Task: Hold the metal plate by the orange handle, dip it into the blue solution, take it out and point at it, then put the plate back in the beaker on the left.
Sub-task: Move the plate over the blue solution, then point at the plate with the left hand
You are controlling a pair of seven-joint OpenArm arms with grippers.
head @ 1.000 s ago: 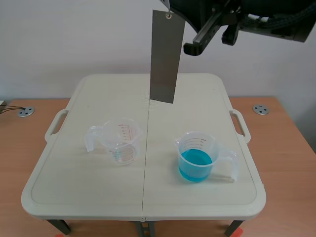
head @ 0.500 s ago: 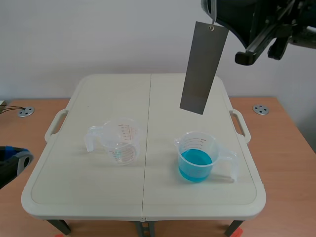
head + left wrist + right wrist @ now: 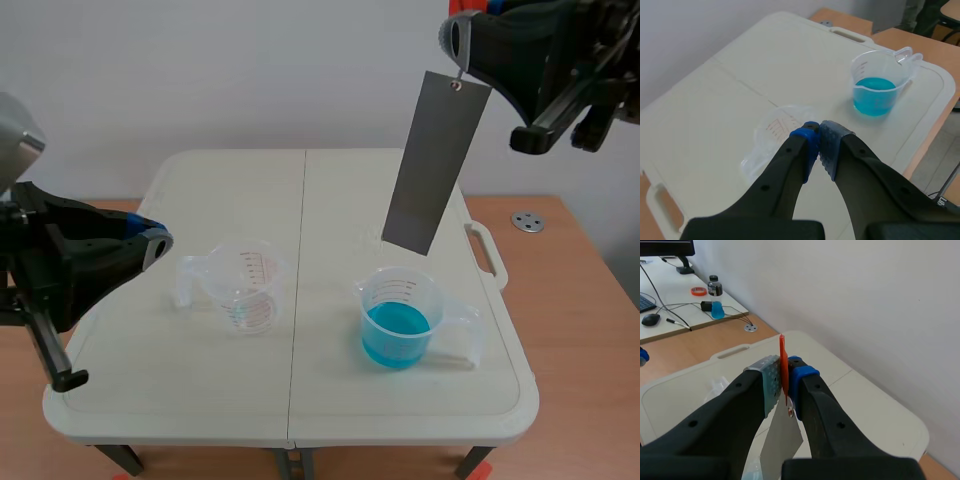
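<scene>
Scene view: the right hand [image 3: 785,376] is up high, squeezed shut on the orange handle [image 3: 782,351] of the metal plate [image 3: 436,165]. The plate hangs tilted in the air. Its low end is above the cup of blue water [image 3: 400,322], not in it. The left hand [image 3: 150,242] is well above the counter, near the empty cup [image 3: 245,285], with its fingers closed together, holding nothing. Both cups stand on the counter [image 3: 330,200]. They have measuring lines, but the numbers are too small to read.

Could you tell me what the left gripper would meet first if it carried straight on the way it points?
Probably the empty beaker, just ahead of the left gripper; depth is unclear.
</scene>
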